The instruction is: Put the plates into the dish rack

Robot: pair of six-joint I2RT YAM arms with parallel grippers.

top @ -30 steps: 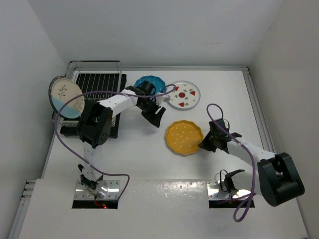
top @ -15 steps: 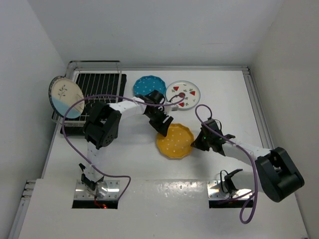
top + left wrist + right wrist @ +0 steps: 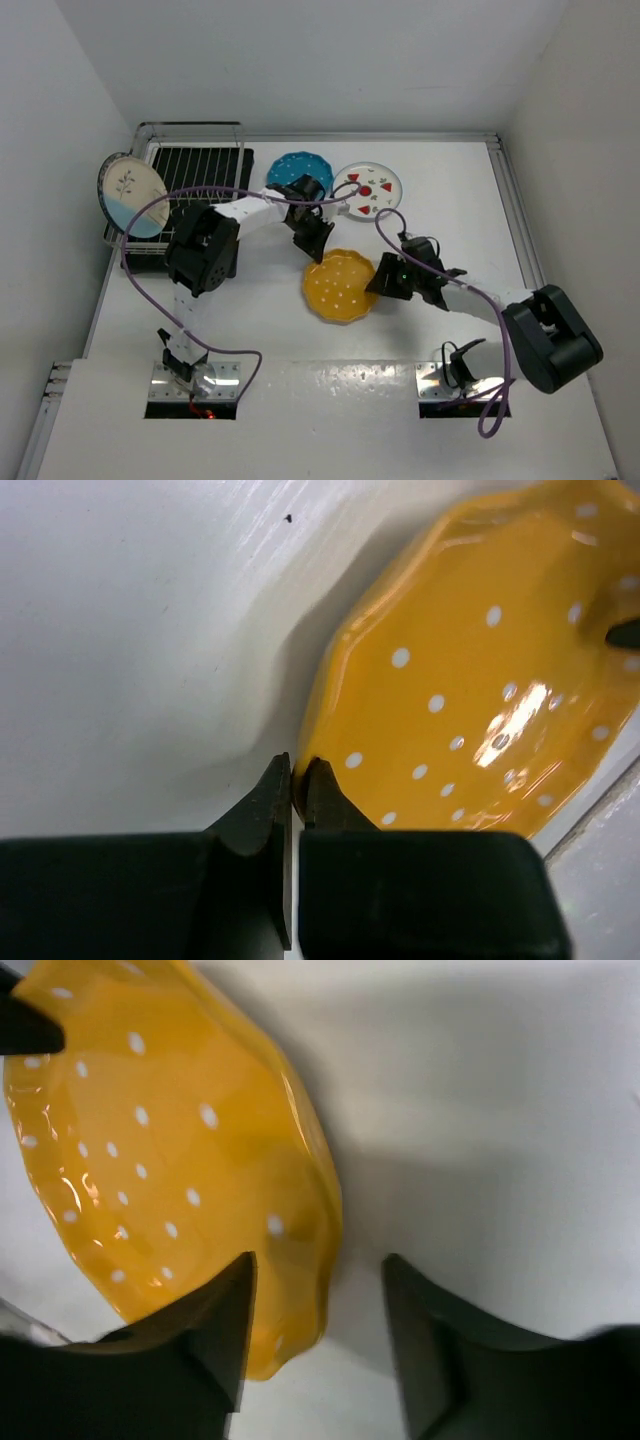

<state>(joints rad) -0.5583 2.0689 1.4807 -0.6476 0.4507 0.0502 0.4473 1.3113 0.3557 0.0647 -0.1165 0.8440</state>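
Note:
The yellow white-dotted plate [image 3: 340, 287] lies mid-table, tilted up between both grippers. My left gripper [image 3: 318, 246] is shut on its far rim; in the left wrist view the gripper [image 3: 297, 778] pinches the edge of the plate [image 3: 480, 670]. My right gripper [image 3: 384, 281] stands open at the plate's right side, and in the right wrist view its gripper [image 3: 318, 1262] straddles the rim of the plate [image 3: 170, 1130] without squeezing it. The blue dotted plate [image 3: 299, 167] and the white plate with red fruit shapes [image 3: 367, 190] lie flat at the back. The dish rack [image 3: 200, 172] stands at the far left.
A half light-blue, half cream plate [image 3: 130, 194] stands upright at the rack's left end. White walls close in the table on the left, back and right. Purple cables loop over both arms.
My right gripper has opened and let go of the yellow plate. My left gripper came down from beside the blue plate and shut on the plate's rim. The plate moved left.

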